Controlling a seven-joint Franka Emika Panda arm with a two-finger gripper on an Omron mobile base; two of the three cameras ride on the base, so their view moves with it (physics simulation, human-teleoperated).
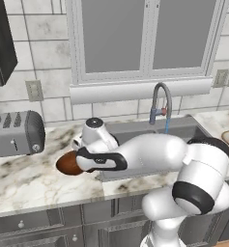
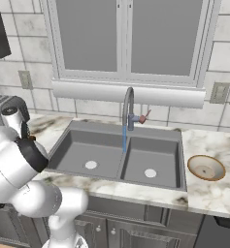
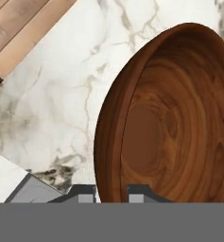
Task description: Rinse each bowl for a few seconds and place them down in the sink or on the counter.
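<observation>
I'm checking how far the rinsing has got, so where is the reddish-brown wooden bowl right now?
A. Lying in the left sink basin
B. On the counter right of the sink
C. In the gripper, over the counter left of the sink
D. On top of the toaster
C: the reddish-brown bowl has its rim between the fingertips of the gripper, above the marble counter left of the sink; the beige bowl sits on the right.

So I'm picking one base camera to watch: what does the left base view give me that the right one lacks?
Left base view: the brown bowl at the gripper, tilted over the counter left of the sink. Right base view: both basins with their drains, and the tan bowl whole. Both: running faucet, toaster, window.
</observation>
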